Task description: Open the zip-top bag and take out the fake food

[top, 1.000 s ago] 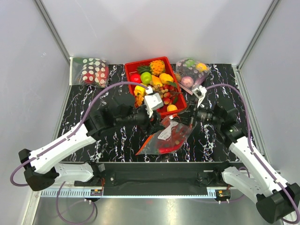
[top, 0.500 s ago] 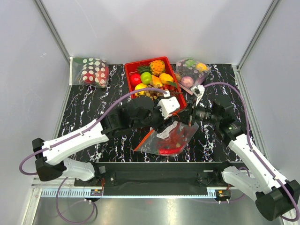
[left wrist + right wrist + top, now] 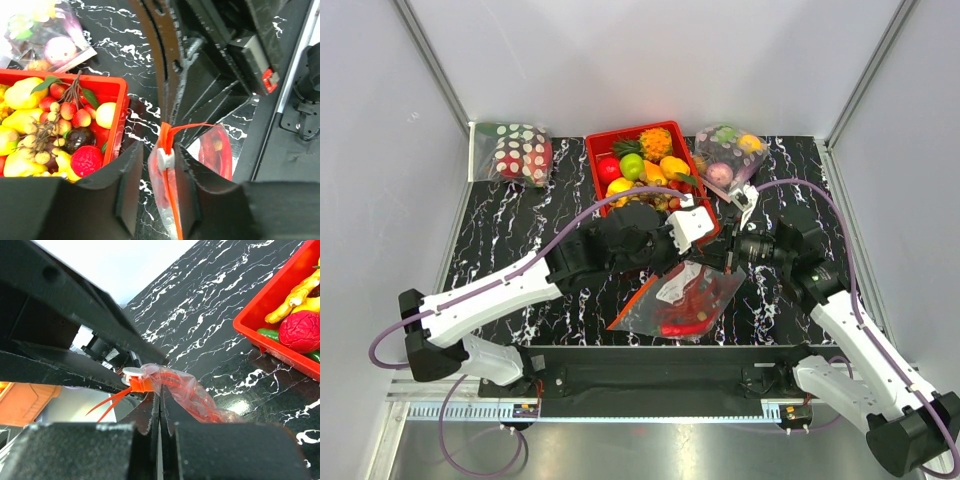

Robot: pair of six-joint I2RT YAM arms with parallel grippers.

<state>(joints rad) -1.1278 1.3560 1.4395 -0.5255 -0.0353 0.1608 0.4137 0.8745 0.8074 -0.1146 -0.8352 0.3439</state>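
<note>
The zip-top bag (image 3: 670, 300) lies crinkled at the table's front centre, its right end lifted. Red fake food (image 3: 682, 318) shows through the plastic; I cannot tell the pieces apart. My right gripper (image 3: 728, 262) is shut on the bag's edge (image 3: 187, 390) just beside the end of the orange-red zip strip, and its closed tips (image 3: 160, 402) pinch the plastic. My left gripper (image 3: 698, 255) is open and straddles the zip strip (image 3: 170, 200). The white slider (image 3: 165, 159) sits between its fingers, against the right one. Red food (image 3: 220, 152) shows in the bag beyond.
A red tray (image 3: 592, 160) full of yellow, green and orange fruits stands just behind the grippers, close to the left arm. A clear bag of pastel fruits (image 3: 728, 152) lies to its right. A white-dotted red bag (image 3: 520, 152) sits at the back left corner.
My left arm has swung right, its gripper now close to the right gripper at the bag's lifted end. The bag has shifted slightly right. The right gripper has kept its hold.
</note>
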